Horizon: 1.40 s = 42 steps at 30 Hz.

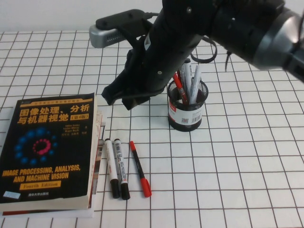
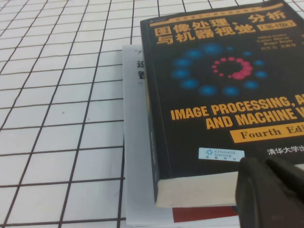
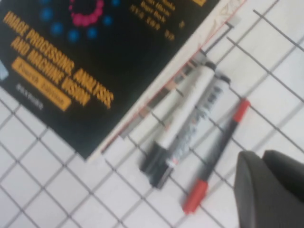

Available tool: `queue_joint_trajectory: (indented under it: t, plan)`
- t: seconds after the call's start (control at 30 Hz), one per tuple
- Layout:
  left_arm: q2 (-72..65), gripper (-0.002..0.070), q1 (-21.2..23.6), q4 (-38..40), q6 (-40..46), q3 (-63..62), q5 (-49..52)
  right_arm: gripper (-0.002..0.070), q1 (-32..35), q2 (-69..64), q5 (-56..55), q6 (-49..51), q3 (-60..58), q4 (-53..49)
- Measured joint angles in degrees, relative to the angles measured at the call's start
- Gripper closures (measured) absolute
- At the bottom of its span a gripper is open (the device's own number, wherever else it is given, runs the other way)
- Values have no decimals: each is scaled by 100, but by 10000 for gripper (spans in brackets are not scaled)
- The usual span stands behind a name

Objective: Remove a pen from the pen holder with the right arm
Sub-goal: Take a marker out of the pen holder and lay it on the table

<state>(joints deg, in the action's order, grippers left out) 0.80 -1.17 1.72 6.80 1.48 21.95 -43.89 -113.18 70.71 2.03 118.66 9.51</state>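
A black mesh pen holder stands right of the table's middle, holding a red pen and several white markers. My right gripper hangs above the table to the left of the holder, apart from it, shut and empty. In the right wrist view the gripper looks down on a loose red pen and two black-and-white markers lying beside the book. My left gripper is shut short of the near edge of the book.
A thick black textbook lies at the left on top of a thinner white booklet. Two markers and a red pen lie side by side just right of it. The white gridded tabletop spreads to the right.
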Motion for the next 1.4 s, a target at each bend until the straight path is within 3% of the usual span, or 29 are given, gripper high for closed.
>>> queue_joint_trajectory:
  t: [0.47,0.97,1.23,1.4]
  plan:
    - [0,679,0,0,0,0,0,690,-265,3044,77,1027,-2654,-1492]
    - [0,679,0,0,0,0,0,690,-265,6065,7,1103,-5263,-1958]
    - [0,679,0,0,0,0,0,692,-229,7238,-1510,1644,-7144,-2514]
    - [0,679,0,0,0,0,0,692,740,7981,-4128,1715,-8962,-2912]
